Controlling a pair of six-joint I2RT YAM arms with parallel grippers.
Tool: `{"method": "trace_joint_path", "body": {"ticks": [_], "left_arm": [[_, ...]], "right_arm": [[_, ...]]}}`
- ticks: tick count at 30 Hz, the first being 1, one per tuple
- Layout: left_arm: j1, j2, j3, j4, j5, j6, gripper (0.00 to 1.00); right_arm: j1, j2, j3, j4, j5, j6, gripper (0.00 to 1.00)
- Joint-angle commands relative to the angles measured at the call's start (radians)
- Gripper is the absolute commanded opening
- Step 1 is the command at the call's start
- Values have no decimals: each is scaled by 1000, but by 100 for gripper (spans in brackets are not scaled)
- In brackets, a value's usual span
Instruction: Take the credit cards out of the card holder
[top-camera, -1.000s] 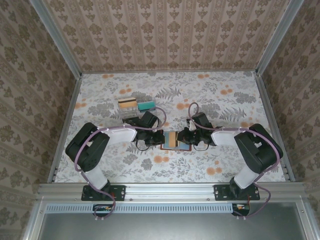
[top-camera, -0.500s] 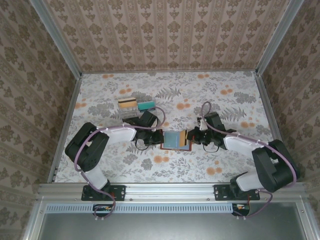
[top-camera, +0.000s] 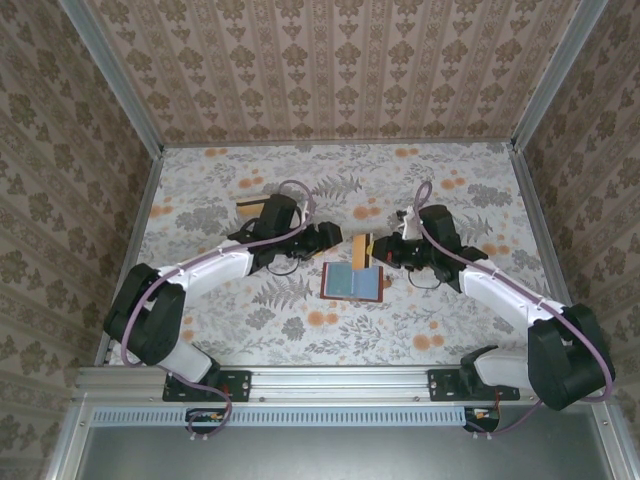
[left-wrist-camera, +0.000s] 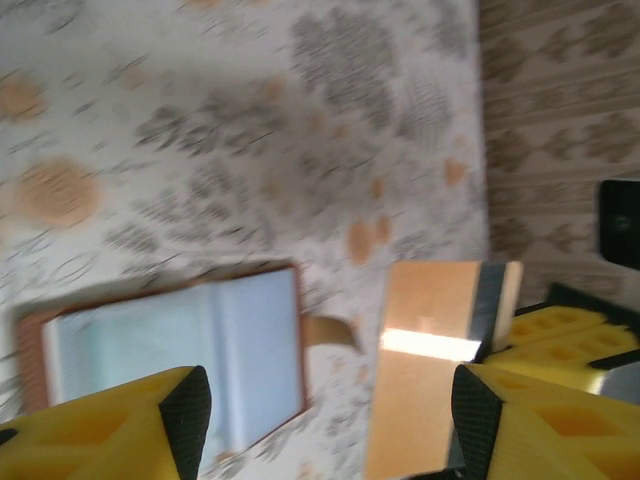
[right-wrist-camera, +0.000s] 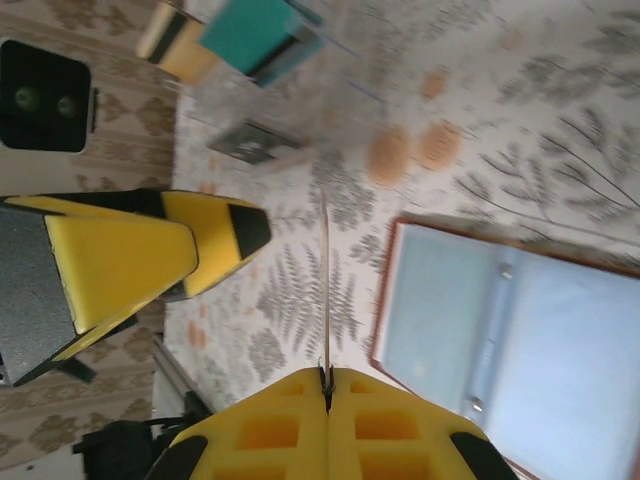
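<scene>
The open brown leather card holder (top-camera: 352, 282) lies on the tabletop (top-camera: 250, 325); the right gripper (top-camera: 375, 250), jaws clenched on a thin orange card (top-camera: 360, 246), may drop it if the left gripper (top-camera: 334, 237), jaws released, bumps it.

— Where could a hand pass over the table (top-camera: 450, 330)?
— The near strip in front of the open wallet (top-camera: 352, 281) is bare, and so is the far right corner.
— And just beyond the wallet?
— Crowded. The left gripper (top-camera: 333, 236), jaws apart, and the right gripper (top-camera: 372, 250), pinching an orange card (top-camera: 360, 247), come close together there. Loose cards (right-wrist-camera: 255, 30) lie far left, partly under the left arm (top-camera: 215, 268). Walls (top-camera: 60, 150) close three sides.
</scene>
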Motion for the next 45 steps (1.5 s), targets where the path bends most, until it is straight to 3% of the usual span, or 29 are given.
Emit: {"method": "trace_joint_path", "body": {"ticks": [1, 12, 19, 22, 23, 25, 29, 31, 35, 39, 42, 45], "left_arm": [[7, -15, -25, 252, 97, -142, 66], [6, 20, -49, 394, 169, -222, 49], [7, 14, -80, 463, 200, -248, 20], [7, 2, -88, 472, 196, -252, 9], [9, -4, -85, 464, 195, -247, 6], [11, -16, -81, 431, 192, -230, 3], [32, -45, -73, 346, 187, -181, 0], [52, -69, -73, 283, 185, -142, 0], [94, -144, 16, -102, 130, 116, 0], [112, -195, 176, -534, -108, 473, 0], [130, -228, 222, -651, -275, 653, 0], [139, -290, 200, -636, -435, 832, 0]], "right_arm": [[-5, -1, 44, 114, -87, 77, 0], [-6, 46, 68, 209, -141, 134, 0], [-4, 64, 66, 222, -136, 134, 0], [-5, 72, 63, 222, -137, 129, 5], [-5, 74, 62, 222, -138, 127, 9], [-6, 78, 58, 217, -136, 122, 28], [-7, 67, 59, 160, -115, 89, 73], [-9, 50, 59, 120, -96, 63, 82], [-13, 10, 64, 43, -48, 18, 94], [-13, -21, 73, -24, -6, -20, 100], [-13, -37, 77, -46, 15, -34, 100], [-13, -52, 81, -67, 28, -48, 100]]}}
